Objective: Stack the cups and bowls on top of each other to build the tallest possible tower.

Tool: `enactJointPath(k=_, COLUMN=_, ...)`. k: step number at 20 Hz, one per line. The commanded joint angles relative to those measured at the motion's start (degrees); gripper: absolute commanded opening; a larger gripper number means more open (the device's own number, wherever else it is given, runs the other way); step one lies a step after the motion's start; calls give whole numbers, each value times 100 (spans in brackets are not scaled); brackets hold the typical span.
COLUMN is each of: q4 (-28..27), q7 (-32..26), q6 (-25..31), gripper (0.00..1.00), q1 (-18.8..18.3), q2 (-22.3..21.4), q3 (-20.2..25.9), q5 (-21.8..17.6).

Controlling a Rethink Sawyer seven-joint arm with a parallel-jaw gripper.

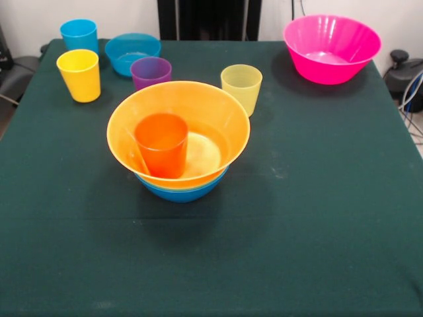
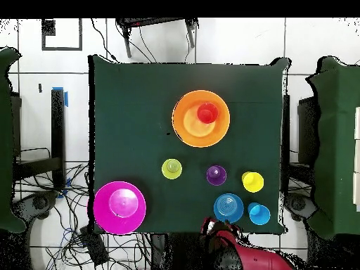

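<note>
A large orange-yellow bowl [image 1: 221, 122] [image 2: 184, 121] rests on a medium blue bowl [image 1: 182, 192] mid-table, forming the tower. An orange cup [image 1: 162, 144] [image 2: 207, 112] stands upright inside it. Loose on the cloth stand a blue cup [image 1: 79, 35] [image 2: 259, 214], a yellow cup [image 1: 79, 74] [image 2: 252, 181], a purple cup [image 1: 151, 71] [image 2: 216, 175] and a pale yellow-green cup [image 1: 241, 87] [image 2: 171, 169]. A small blue bowl [image 1: 132, 53] [image 2: 228, 207] and a large pink bowl [image 1: 330, 48] [image 2: 119, 207] sit near the table's edge. My gripper [image 2: 211, 228] shows only in the overhead view, drawn back at that edge beside the small blue bowl, holding nothing I can see.
A dark green cloth [image 1: 317, 198] covers the whole table. The red arm [image 2: 246, 256] lies outside the table's edge by the blue cup. Cables and black gear lie on the floor around the table.
</note>
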Motion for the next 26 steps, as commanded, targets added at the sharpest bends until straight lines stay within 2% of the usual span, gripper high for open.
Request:
enactJointPath(k=1, q4=560, q7=-130, q6=674, gripper=100, q1=-90, q2=-558, q3=750, q5=-20)
enactJointPath(k=7, q4=-56, q7=139, q6=262, gripper=100, q1=191, q2=295, q3=405, q5=-409)
enactJointPath(k=10, q4=-478, q7=448, q6=-237, gripper=100, q1=546, q2=861, q3=-100, q5=-567)
enactJointPath(k=15, q4=-526, q7=466, q6=-214, gripper=100, q1=673, q2=823, q3=-156, q5=-517)
enactJointPath(k=19, q4=-405, q7=416, q6=-152, gripper=100, q1=524, q2=830, q3=26, q5=-448)
enactJointPath(k=21, q4=-384, q7=403, q6=-161, gripper=100, q1=534, q2=784, q3=-64, q5=-504)
enactJointPath(k=23, q4=-424, q7=431, q6=-296, gripper=100, q1=524, q2=884, q3=-127, q5=-554)
enactJointPath(k=26, q4=-460, q7=401, q6=-419, gripper=100, q1=320, q2=1247, q3=106, q5=-559)
